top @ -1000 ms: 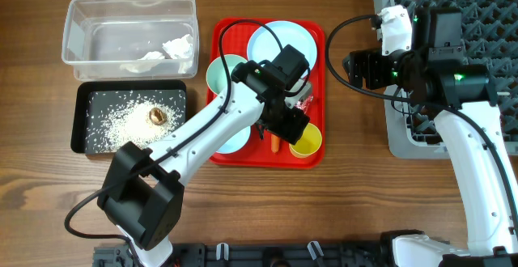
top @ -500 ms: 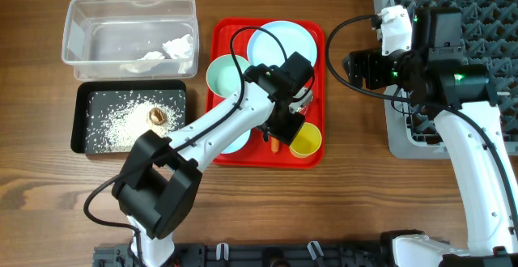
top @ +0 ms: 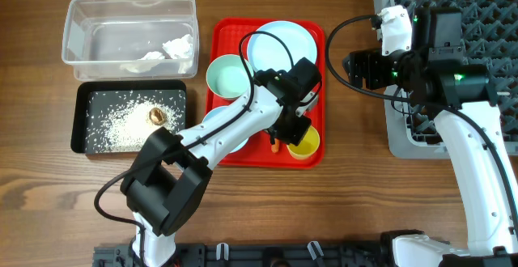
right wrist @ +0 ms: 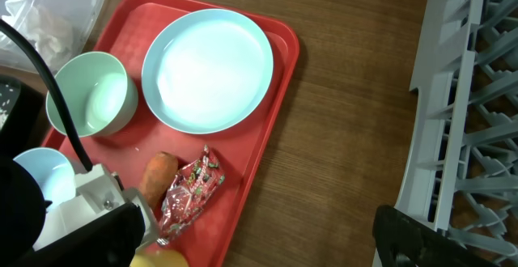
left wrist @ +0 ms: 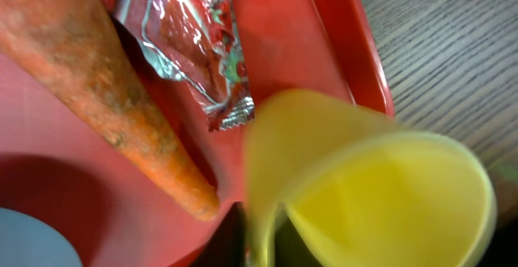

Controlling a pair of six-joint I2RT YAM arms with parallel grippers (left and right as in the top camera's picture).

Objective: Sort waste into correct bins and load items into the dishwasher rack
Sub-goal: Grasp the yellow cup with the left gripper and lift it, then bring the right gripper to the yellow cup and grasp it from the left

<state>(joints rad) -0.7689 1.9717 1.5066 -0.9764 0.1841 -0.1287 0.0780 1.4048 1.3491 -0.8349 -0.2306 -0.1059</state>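
Left fingers [left wrist: 229,243] pinch the yellow cup [left wrist: 380,194] wall at the red tray [right wrist: 271,137] corner (carrot [left wrist: 97,89] crowds it). Right fingers [top: 354,66] are over open table [top: 356,178], and they are wide open.

We log the left arm [top: 218,133] stretched forward and right, left gripper [top: 290,131] pointing down, jaws nearly closed. Right arm [top: 477,158] folds at the elbow, right gripper [top: 358,66] aimed left; its jaws are wide open.
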